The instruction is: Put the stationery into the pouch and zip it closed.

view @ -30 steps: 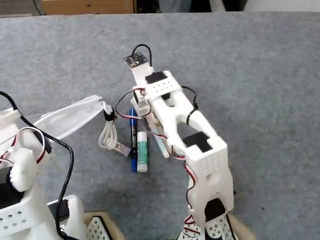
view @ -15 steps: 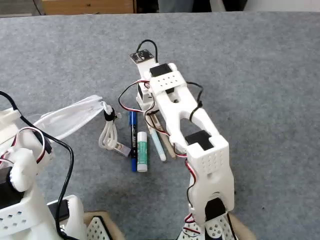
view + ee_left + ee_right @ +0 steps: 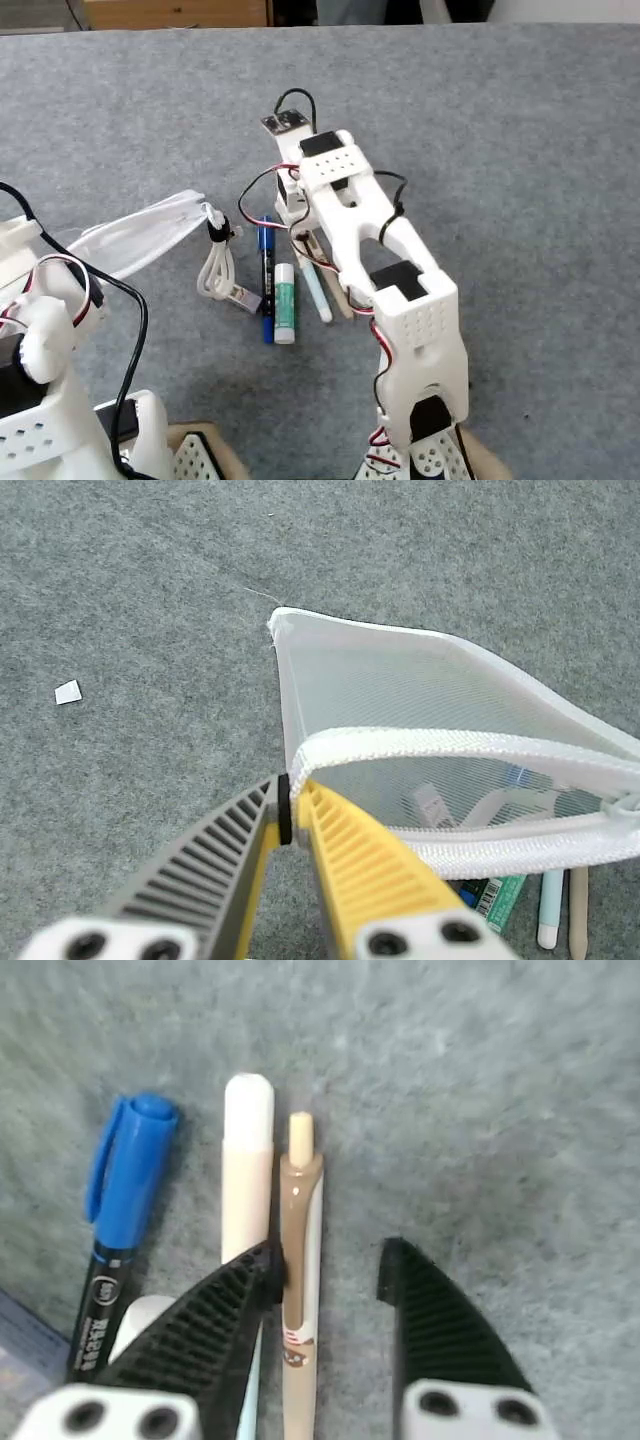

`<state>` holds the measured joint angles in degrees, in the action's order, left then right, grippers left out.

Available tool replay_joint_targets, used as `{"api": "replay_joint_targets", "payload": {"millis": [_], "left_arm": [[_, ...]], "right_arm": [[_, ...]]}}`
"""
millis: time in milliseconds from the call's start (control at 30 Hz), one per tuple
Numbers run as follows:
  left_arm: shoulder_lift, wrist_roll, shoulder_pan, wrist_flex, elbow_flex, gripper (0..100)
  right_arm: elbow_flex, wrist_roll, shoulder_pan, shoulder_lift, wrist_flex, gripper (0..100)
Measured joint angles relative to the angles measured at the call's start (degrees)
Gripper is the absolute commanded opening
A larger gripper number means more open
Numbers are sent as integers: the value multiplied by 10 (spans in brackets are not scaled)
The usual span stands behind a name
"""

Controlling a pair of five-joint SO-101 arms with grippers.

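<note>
A clear mesh pouch [image 3: 135, 240] lies at the left with its zip open, and my left gripper [image 3: 287, 815] is shut on the near corner of its rim [image 3: 400, 745]. Beside it lie a white cable [image 3: 218, 270], a blue marker [image 3: 266, 280], a glue stick [image 3: 285, 302], a pale pen [image 3: 318, 290] and a brown pen [image 3: 338, 295]. My right gripper [image 3: 330, 1265] is open and low over the pens' far ends. The brown pen [image 3: 300, 1250] lies between its fingers, against one fingertip [image 3: 258, 1265]. The pale pen [image 3: 247, 1160] and blue marker [image 3: 125, 1185] lie just outside.
Grey carpet [image 3: 520, 150] covers the table, with open room to the right and at the back. The right arm [image 3: 350, 205] hangs over the pens. A small white scrap [image 3: 68, 691] lies on the carpet near the pouch.
The right arm has swung a little to the right, uncovering the pale and brown pens in the high view. The left arm and pouch have not moved.
</note>
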<state>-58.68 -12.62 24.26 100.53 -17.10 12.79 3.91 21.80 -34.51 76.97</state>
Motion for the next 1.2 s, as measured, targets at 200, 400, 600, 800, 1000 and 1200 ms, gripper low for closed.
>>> {"api": "replay_joint_targets", "payload": {"millis": [200, 400, 600, 800, 1000, 1200], "left_arm": [[0, 0, 0, 0, 0, 28], [0, 0, 0, 0, 0, 28], [0, 0, 0, 0, 0, 28], [0, 0, 0, 0, 0, 28], [0, 0, 0, 0, 0, 28], [0, 0, 0, 0, 0, 28]], "right_arm": [[-2, 0, 0, 0, 1, 160], [-4, 0, 0, 0, -9, 86], [10, 0, -6, -34, -12, 51], [38, 1, -10, -58, -10, 12], [60, 1, -11, -69, 5, 13], [131, 1, -8, -73, 86, 13]]}}
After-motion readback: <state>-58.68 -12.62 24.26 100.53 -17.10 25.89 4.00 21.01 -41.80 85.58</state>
